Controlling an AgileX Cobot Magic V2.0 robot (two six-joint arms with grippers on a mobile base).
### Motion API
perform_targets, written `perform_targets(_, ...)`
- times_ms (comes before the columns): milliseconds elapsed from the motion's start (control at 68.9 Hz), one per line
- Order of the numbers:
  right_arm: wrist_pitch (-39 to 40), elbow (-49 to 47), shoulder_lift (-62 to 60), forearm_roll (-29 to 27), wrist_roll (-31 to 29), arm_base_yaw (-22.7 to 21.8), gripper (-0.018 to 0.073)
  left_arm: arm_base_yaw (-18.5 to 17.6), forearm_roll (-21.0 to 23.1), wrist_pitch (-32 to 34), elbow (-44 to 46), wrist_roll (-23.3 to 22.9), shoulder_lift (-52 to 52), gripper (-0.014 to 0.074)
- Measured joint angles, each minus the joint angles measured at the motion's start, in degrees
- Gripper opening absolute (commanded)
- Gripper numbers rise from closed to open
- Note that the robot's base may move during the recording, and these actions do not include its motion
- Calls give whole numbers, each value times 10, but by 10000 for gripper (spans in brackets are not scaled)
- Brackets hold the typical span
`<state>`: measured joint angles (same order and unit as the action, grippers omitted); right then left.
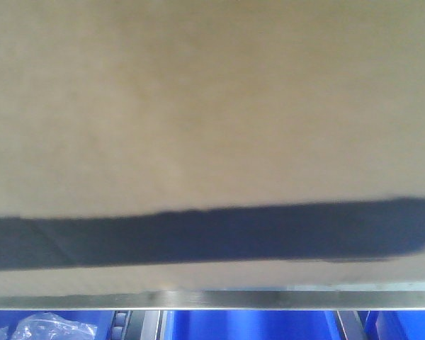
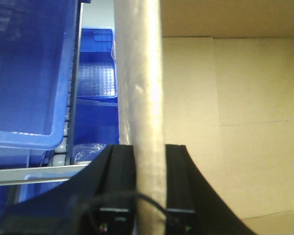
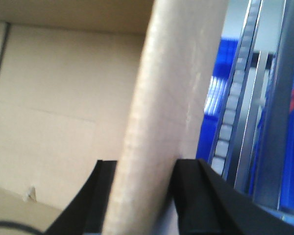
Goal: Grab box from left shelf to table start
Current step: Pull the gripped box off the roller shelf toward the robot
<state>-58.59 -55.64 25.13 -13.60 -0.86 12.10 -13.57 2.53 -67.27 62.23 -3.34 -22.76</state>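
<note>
Left gripper [image 2: 150, 152] and right gripper [image 3: 147, 167] each clamp a box [image 1: 198, 106] wall (jaws narrowed onto cardboard).

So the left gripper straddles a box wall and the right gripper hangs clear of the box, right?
No: the right wrist view shows the right gripper straddling a wall of the box too. The left gripper is as you say.

A cardboard box [image 1: 198, 99] with a dark band [image 1: 212, 237] looms above a silver shelf rail [image 1: 212, 300] and blue bins [image 1: 248, 326].
</note>
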Motion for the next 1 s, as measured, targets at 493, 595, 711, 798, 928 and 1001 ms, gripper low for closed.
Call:
perform_targets(493, 41, 0, -50, 6, -1, -2, 58, 0, 20, 24, 0, 16, 0, -99)
perform_targets(595, 42, 0, -50, 6, -2, -2, 58, 0, 20, 24, 0, 17, 0, -99)
perform_targets(711, 42, 0, -50, 6, -2, -2, 58, 0, 20, 24, 0, 17, 0, -99)
perform_targets(798, 42, 0, -50, 6, -2, -2, 58, 0, 20, 24, 0, 17, 0, -99)
perform_targets(928, 42, 0, -50, 6, -2, -2, 58, 0, 20, 24, 0, 17, 0, -99)
perform_targets(1001, 42, 0, -50, 6, -2, -2, 58, 0, 20, 24, 0, 17, 0, -99)
